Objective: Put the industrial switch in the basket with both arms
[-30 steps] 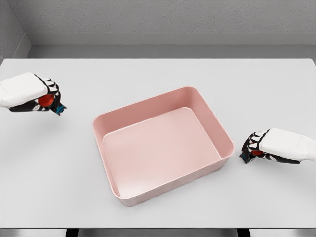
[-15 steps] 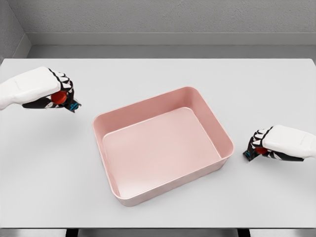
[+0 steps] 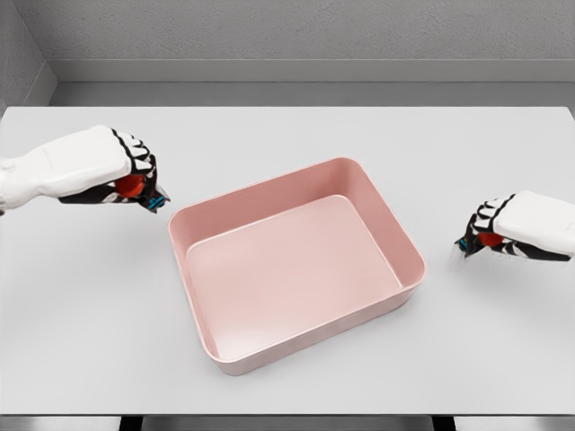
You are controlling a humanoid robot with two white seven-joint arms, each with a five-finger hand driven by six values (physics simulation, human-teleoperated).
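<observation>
A pink rectangular basket [image 3: 400, 235] sits on the white table, turned slightly, with nothing inside. My left hand [image 3: 135, 180] hovers just left of the basket's far left corner, its fingers curled around an industrial switch [image 3: 131, 186] with a red button and a blue-black body. My right hand [image 3: 485, 232] is lifted off the table to the right of the basket, shut on a second industrial switch [image 3: 488, 240], also red and dark. Each switch is mostly hidden by the fingers.
The white table [image 3: 287, 135] stretches wide around the basket, with a grey wall behind its far edge. The table's front edge runs along the bottom of the view.
The left hand has carried its switch rightward toward the basket's corner. The right hand has risen and drifted right and back with its switch, away from the basket's side.
</observation>
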